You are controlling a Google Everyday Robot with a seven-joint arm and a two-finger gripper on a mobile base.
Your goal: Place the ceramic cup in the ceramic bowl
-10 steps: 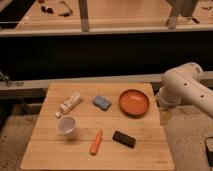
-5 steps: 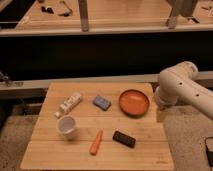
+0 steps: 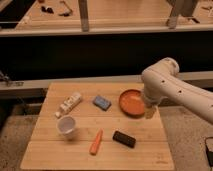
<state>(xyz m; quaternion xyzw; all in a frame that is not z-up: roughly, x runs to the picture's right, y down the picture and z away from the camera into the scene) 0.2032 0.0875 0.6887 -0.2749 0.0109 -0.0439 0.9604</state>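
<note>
**Cup on the table, away from the gripper**

Nearest the front of the wooden table [image 3: 150,156] lie a carrot [image 3: 96,142] and, just to its right, a black rectangular block [image 3: 123,138]. A little further back on the left the ceramic cup [image 3: 67,126] stands upright with its mouth up, alone and touching nothing.

Behind it, a white tube-shaped bottle [image 3: 69,103] lies on its side at a slant, with a blue sponge [image 3: 102,102] near the table's middle. The ceramic bowl [image 3: 131,102] sits at the back right, with nothing in it.

The gripper [image 3: 150,111] hangs at the bowl's right edge (under the bulky white arm [image 3: 172,87] that reaches in from the right), well apart from the cup. Whether it is open or closed cannot be told, though no object shows in it.

Beyond the table is a dark recess under a wooden bench [image 3: 115,17].
</note>
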